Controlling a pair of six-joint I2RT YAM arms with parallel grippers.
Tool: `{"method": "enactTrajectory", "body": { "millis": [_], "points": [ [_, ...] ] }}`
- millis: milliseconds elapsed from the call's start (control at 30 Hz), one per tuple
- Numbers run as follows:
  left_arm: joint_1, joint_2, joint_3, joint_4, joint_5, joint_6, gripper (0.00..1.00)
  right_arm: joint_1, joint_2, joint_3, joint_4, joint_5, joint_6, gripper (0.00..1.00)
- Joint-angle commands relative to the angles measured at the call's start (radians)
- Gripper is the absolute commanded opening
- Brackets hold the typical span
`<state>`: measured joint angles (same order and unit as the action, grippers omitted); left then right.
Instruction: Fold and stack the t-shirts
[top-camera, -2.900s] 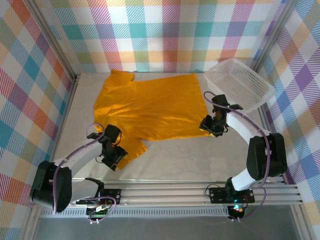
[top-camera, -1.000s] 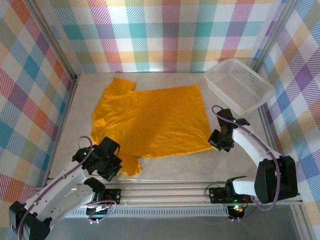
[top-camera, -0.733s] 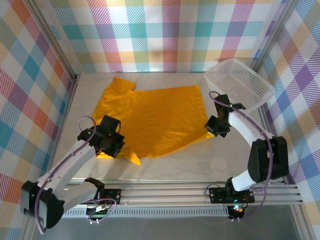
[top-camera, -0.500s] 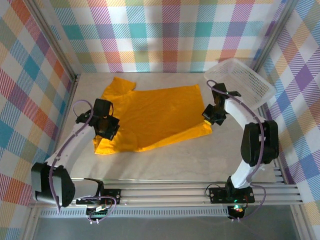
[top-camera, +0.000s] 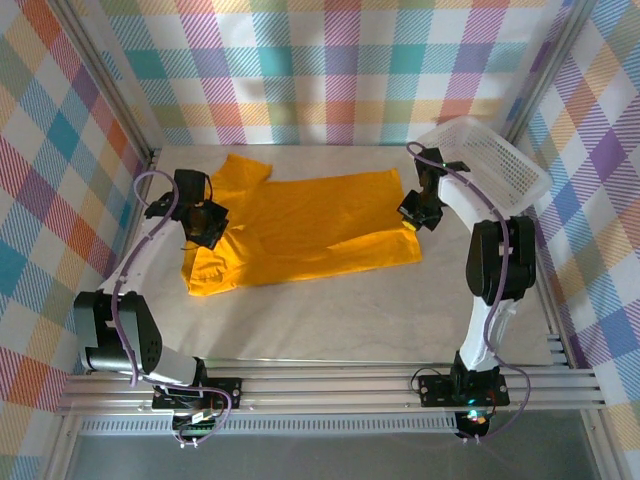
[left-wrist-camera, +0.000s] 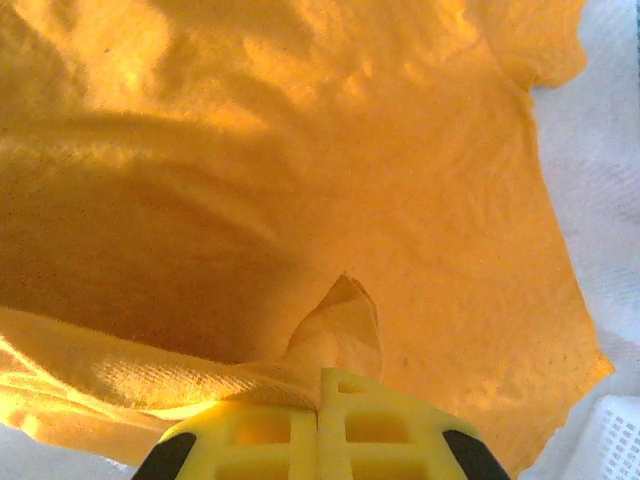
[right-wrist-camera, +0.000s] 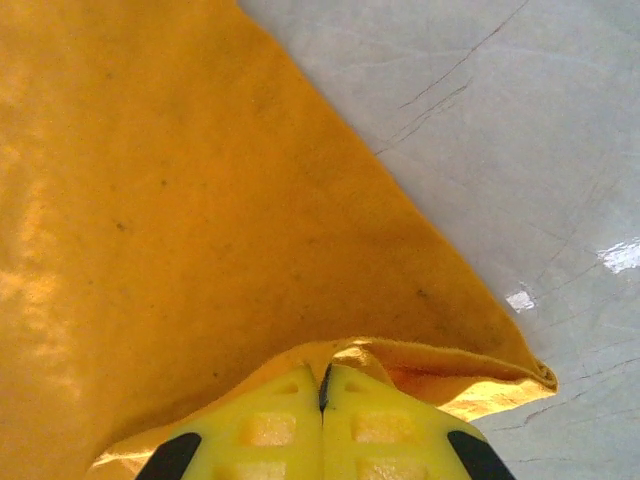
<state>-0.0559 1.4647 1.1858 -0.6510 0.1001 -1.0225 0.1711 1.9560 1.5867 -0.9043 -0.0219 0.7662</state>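
The t-shirt lies in the middle of the table, half folded. Our left gripper and right gripper each pinch an edge of the cloth, jaws pressed together on it. We should carry both edges level and at equal pace, so the fold lands straight.

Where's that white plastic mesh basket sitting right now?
From the top camera, the white plastic mesh basket sits in the far right corner of the table, just right of the right gripper, which pinches the orange-yellow cotton t-shirt.
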Motion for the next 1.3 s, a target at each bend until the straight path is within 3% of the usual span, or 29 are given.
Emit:
{"method": "enactTrajectory", "body": {
  "millis": [0, 300, 633, 667, 700, 733, 800, 833, 900, 1100, 1267],
  "points": [
    [0.022, 0.011, 0.046, -0.007, 0.001, 0.038, 0.0, -0.005, 0.014, 0.04, -0.057, 0.043, 0.032, 0.0],
    [0.044, 0.025, 0.061, -0.063, -0.028, 0.072, 0.0, -0.014, 0.023, 0.041, -0.042, 0.04, 0.043, 0.0],
    [0.054, 0.163, 0.133, -0.041, -0.043, 0.156, 0.0, -0.018, 0.087, 0.082, -0.035, 0.014, 0.033, 0.0],
    [0.055, 0.178, 0.142, -0.044, -0.051, 0.167, 0.0, -0.023, 0.1, 0.089, -0.025, -0.008, 0.021, 0.05],
    [0.057, 0.19, 0.154, -0.053, -0.06, 0.175, 0.09, -0.025, 0.11, 0.096, -0.009, -0.035, 0.005, 0.19],
    [0.061, 0.195, 0.164, -0.061, -0.067, 0.184, 0.29, -0.027, 0.117, 0.109, -0.012, -0.043, -0.008, 0.29],
    [0.071, 0.189, 0.177, -0.086, -0.077, 0.197, 0.55, -0.027, 0.11, 0.138, -0.033, -0.033, -0.042, 0.41],
    [0.075, 0.173, 0.172, -0.098, -0.08, 0.2, 0.61, -0.027, 0.095, 0.138, -0.039, -0.021, -0.059, 0.45],
    [0.083, 0.127, 0.141, -0.115, -0.075, 0.201, 0.64, -0.027, 0.054, 0.112, -0.039, -0.01, -0.087, 0.48],
    [0.088, -0.034, -0.118, -0.091, -0.024, 0.15, 0.57, 0.006, -0.065, -0.104, 0.03, -0.05, -0.139, 0.4],
    [0.11, -0.013, -0.25, 0.004, 0.016, 0.085, 0.28, 0.037, -0.064, -0.209, 0.112, -0.108, -0.152, 0.26]
  ]
}}
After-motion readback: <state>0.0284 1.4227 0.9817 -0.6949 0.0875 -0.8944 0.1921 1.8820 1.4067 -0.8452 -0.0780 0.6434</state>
